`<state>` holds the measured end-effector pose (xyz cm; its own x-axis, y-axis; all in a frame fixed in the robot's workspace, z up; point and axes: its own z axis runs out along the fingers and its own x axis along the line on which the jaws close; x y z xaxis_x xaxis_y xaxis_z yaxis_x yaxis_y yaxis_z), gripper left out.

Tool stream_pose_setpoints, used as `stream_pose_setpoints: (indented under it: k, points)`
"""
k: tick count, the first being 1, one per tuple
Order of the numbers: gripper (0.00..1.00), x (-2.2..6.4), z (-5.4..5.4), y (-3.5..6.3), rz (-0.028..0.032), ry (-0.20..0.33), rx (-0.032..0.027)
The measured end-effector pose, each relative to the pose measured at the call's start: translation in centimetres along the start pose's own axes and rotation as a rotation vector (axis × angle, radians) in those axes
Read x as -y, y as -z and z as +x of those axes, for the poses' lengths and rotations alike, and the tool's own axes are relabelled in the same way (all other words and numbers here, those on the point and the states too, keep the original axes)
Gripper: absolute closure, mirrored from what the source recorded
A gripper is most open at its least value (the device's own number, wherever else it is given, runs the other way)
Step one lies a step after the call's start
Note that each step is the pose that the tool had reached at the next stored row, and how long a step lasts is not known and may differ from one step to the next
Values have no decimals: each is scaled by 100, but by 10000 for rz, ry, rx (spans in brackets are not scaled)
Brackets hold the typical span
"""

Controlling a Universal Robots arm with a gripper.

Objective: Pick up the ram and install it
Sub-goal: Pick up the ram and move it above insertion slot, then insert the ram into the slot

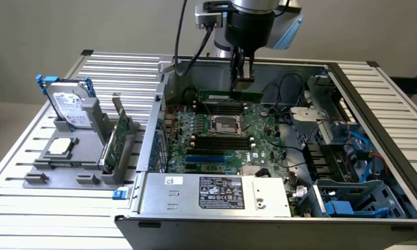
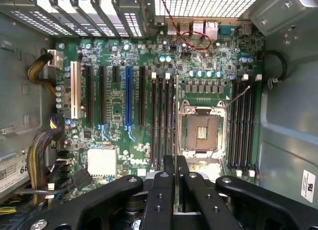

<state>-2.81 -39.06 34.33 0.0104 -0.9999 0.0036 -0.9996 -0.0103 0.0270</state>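
Observation:
The ram (image 1: 228,96), a narrow green stick, hangs level inside the open computer case, above the far part of the motherboard (image 1: 215,140). My gripper (image 1: 241,79) comes straight down from above and is shut on the stick's top edge. In the wrist view the ram (image 2: 176,115) appears edge-on as a thin strip between the black fingers (image 2: 168,166). It runs in line with the black memory slots (image 2: 164,120) beside the CPU socket (image 2: 201,130). Whether its lower edge touches a slot I cannot tell.
A grey holder (image 1: 76,166) at the exterior view's left carries a silver hard drive with blue rails (image 1: 69,104), a green expansion card (image 1: 118,138) and a CPU chip (image 1: 61,147). The power supply (image 1: 222,192), cables and drive cage (image 1: 354,198) crowd the case (image 1: 375,114).

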Motion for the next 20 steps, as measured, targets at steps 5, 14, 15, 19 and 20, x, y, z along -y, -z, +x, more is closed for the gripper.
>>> stream_pose_setpoints:
  k: [5, 14, 15, 19, 20]
  points:
    - [86, 0, 0, 0, -10, -2, -45]
    - [86, -5, -1, -5, -19, 182, -96]
    - [86, -4, -1, -6, -18, 364, -102]
    - [86, -6, 1, -15, -11, 1031, -108]
    - [86, -9, 6, -18, -9, 1051, -81]
